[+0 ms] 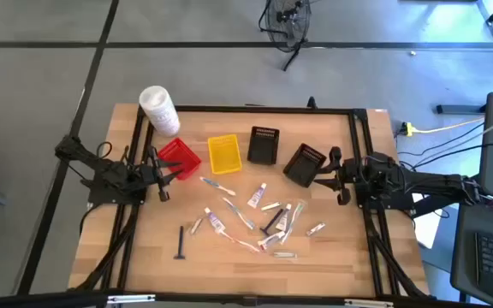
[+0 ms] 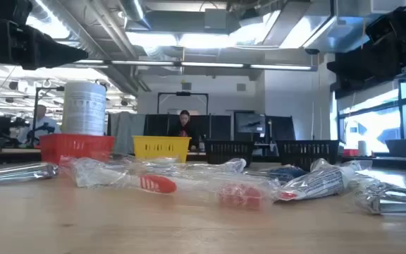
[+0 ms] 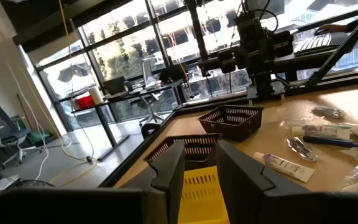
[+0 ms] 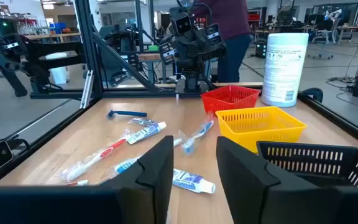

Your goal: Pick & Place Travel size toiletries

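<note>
The travel size toiletries (image 1: pixel 251 218) lie scattered flat on the middle of the wooden table: white mini tubes (image 4: pixel 191 182), clear-wrapped toothbrushes (image 2: pixel 157 183) and sachets. A dark razor (image 1: pixel 181 242) lies apart toward the near left. My left gripper (image 1: pixel 157 178) hovers at the table's left side beside the red basket (image 1: pixel 178 158), fingers open (image 3: pixel 201 171). My right gripper (image 1: pixel 339 178) hovers at the right side by a tilted black basket (image 1: pixel 305 164), fingers open (image 4: pixel 194 168). Neither touches anything.
A big white tub (image 1: pixel 158 109) stands at the far left corner. A yellow basket (image 1: pixel 224 154) and a second black basket (image 1: pixel 264 145) sit in a row behind the toiletries. A black frame (image 1: pixel 246 109) borders the table. A person (image 4: pixel 229 25) stands beyond the table.
</note>
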Action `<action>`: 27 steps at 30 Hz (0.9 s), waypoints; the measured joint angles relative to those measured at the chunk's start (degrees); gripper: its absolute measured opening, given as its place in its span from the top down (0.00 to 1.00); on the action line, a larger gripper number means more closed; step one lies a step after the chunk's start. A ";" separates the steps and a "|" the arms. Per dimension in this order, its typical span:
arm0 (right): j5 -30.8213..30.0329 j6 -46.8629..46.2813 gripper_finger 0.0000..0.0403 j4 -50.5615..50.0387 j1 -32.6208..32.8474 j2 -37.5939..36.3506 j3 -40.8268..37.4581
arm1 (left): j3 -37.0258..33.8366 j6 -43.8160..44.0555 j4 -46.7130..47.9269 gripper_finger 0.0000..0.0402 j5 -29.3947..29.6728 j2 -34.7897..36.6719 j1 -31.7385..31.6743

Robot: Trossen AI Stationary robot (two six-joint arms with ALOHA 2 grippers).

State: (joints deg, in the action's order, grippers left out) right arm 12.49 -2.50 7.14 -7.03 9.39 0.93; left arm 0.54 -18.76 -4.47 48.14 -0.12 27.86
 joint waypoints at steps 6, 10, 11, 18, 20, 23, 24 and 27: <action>0.00 0.02 0.66 0.00 0.01 0.00 0.00 | 0.00 0.00 0.00 0.78 0.00 0.00 0.00; 0.01 0.00 0.65 0.00 0.00 0.00 0.00 | 0.00 0.01 -0.01 0.78 0.00 -0.01 0.00; 0.00 0.00 0.64 0.00 0.00 0.00 0.00 | 0.00 0.00 -0.01 0.78 0.00 -0.01 0.00; 0.00 0.02 0.66 0.00 0.02 0.02 0.00 | 0.00 0.02 0.00 0.78 -0.02 0.00 0.00; 0.00 0.02 0.67 0.00 0.00 0.00 0.02 | 0.00 0.00 -0.01 0.78 0.00 0.00 0.00; 0.02 0.01 0.68 0.00 0.01 0.00 0.00 | 0.00 0.00 -0.02 0.78 -0.01 -0.02 0.00; 0.00 0.00 0.68 0.00 0.00 0.01 0.00 | 0.00 0.00 0.00 0.78 0.00 0.00 0.00; 0.00 0.02 0.70 0.00 0.00 0.00 0.00 | 0.00 0.00 0.00 0.78 0.00 0.00 0.00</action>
State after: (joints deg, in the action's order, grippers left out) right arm 12.49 -2.48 7.14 -7.03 9.39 0.93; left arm 0.54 -18.76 -4.47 48.14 -0.12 27.86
